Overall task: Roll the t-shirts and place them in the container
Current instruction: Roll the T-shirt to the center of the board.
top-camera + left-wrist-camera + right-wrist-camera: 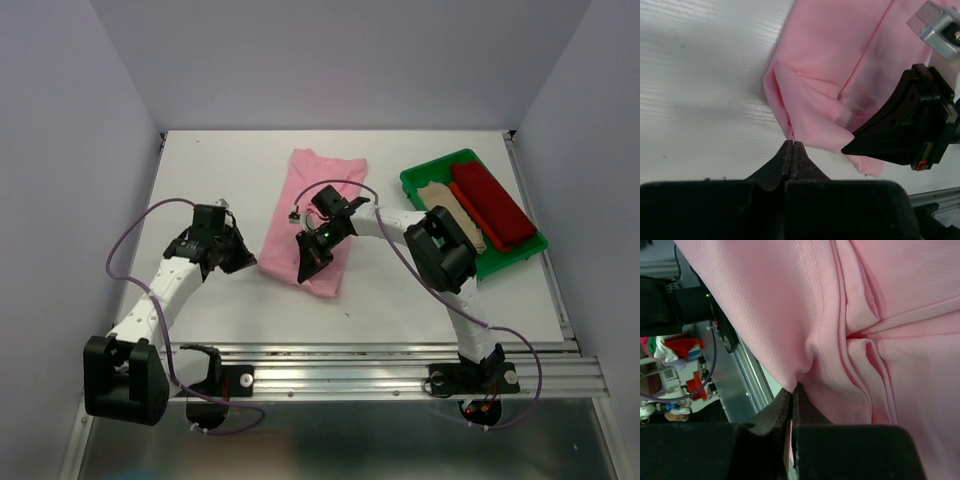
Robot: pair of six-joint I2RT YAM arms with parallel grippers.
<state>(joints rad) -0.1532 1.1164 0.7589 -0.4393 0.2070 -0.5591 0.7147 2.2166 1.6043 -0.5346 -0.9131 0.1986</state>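
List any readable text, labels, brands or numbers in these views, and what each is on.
None can be read in any view.
pink t-shirt: plain, no print or tag visible.
green tray, dark red shirt, beige shirt: no markings visible.
clutter beyond the table, right wrist view: too blurred to tell whether it carries text.

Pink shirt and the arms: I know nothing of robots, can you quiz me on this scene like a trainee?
1. True or false: the pink shirt lies in the tray.
2. Left gripper and right gripper: which pinch the pink shirt? A left only; B right only; C both.
3. Fill in: in the tray, the red shirt lies beside a ___ one.
Key: 1 false; 2 C; 3 beige shirt.
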